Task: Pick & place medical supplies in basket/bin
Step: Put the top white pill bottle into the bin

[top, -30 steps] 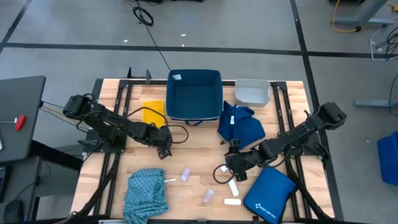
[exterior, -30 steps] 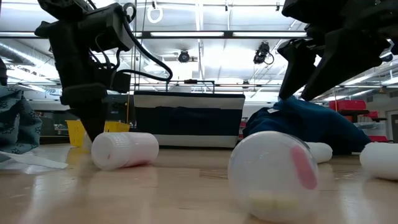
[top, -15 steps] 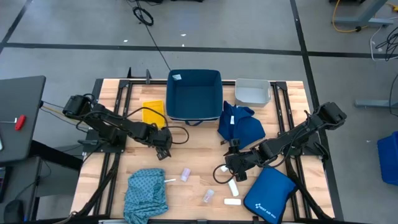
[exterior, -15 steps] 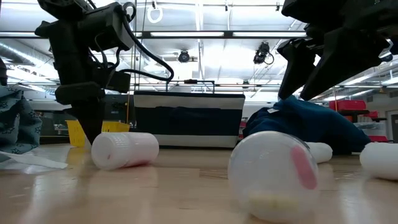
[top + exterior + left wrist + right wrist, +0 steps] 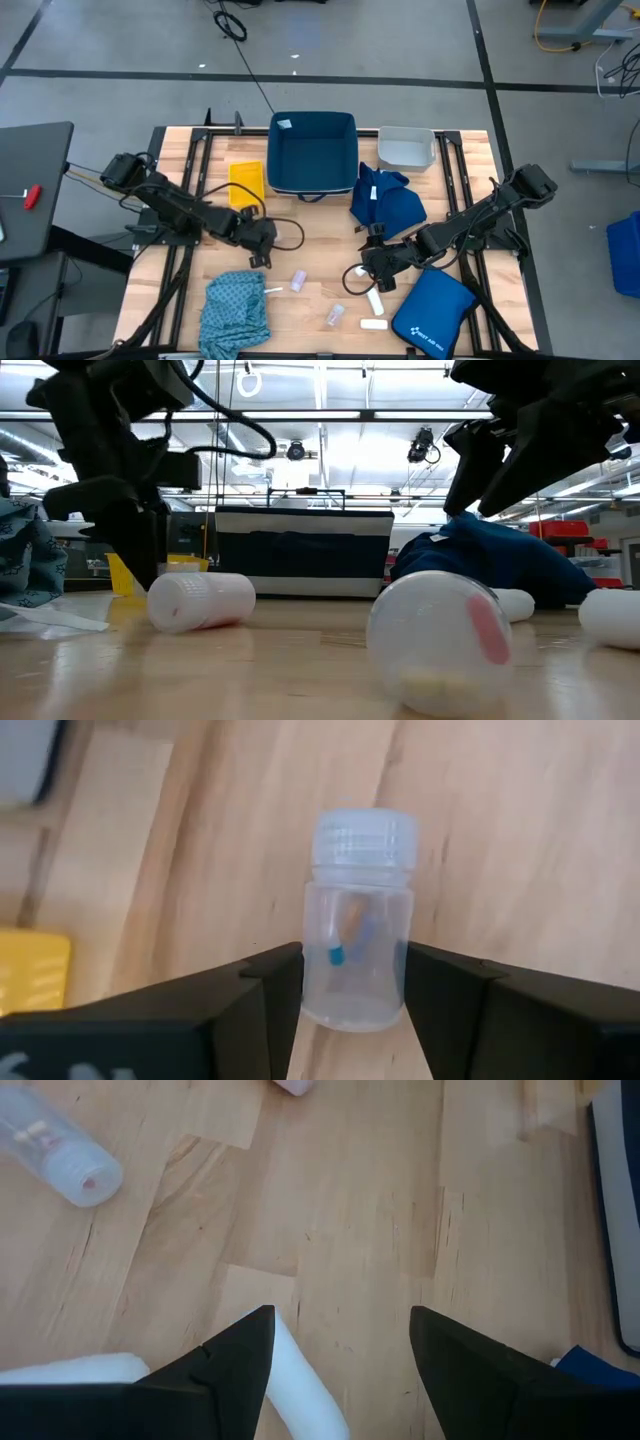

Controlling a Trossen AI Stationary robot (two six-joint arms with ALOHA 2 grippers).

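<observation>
My left gripper (image 5: 257, 247) (image 5: 350, 975) stands left of centre, shut on a clear vial (image 5: 357, 920) that has a white cap and a capsule inside. Two more vials (image 5: 298, 280) (image 5: 335, 315) lie on their sides toward the near edge. My right gripper (image 5: 374, 272) (image 5: 342, 1320) is open and hovers over a white packet (image 5: 300, 1390). Other packets (image 5: 372, 324) lie close by. The teal cloth (image 5: 235, 310) lies crumpled at near left. The dark blue cloth (image 5: 385, 200) lies beside the navy bin (image 5: 312, 150). My left gripper pinches the vial's clear body (image 5: 355, 995), near its base, between its two fingers (image 5: 272, 988). The white cap (image 5: 365, 835) points away from the gripper, along the fingers. The fingers slant down toward the table. Whether the vial rests on the wood, I cannot tell.
The yellow tub (image 5: 246, 182) and the grey tub (image 5: 406, 147) flank the navy bin at the far edge. A royal-blue zip pouch (image 5: 432, 312) lies at near right, beside my right arm. A black cable loops near the left gripper (image 5: 290, 232).
My left gripper has moved a little toward the table's near edge, away from the yellow tub, which now shows in full. The right arm and the loose vials have kept still.
</observation>
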